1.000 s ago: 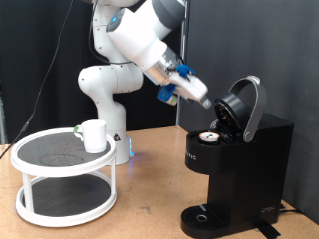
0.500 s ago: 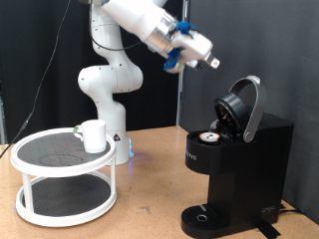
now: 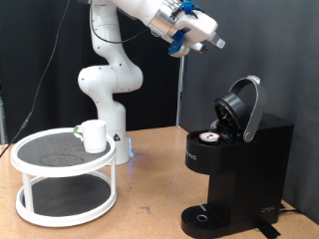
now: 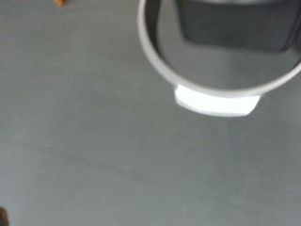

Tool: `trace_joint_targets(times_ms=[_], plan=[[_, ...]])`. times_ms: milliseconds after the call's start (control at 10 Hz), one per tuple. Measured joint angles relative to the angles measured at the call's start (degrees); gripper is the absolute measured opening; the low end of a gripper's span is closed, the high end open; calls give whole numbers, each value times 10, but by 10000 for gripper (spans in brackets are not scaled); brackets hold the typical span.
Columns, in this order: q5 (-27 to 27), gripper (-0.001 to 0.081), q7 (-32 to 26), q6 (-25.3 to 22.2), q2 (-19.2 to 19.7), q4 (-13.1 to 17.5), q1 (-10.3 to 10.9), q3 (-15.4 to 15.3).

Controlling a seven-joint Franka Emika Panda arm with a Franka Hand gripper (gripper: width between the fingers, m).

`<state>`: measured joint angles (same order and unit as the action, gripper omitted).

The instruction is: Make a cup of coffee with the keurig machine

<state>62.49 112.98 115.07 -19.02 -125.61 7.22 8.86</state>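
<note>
Waiting on the two-tier round stand (image 3: 30,159) at the exterior view's left, the cup (image 3: 94,135) sits well apart from the keurig machine (image 3: 239,169) at the right, lid up, a pod in its chamber.

Judging risk: the cup could tip if gripped off-centre. High above the machine, the gripper (image 3: 211,42) touches nothing; its fingers are wide apart.
</note>
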Motion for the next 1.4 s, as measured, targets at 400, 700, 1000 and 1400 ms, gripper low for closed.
trace_joint_targets(times_ms=[400, 700, 1000, 1400], plan=[[16, 734, 75, 73, 33, 32, 12, -56], [-38, 734, 142, 118, 64, 63, 15, -106], [-36, 735, 149, 131, 74, 71, 15, -116], [-72, 735, 202, 123, 107, 105, 20, -147]])
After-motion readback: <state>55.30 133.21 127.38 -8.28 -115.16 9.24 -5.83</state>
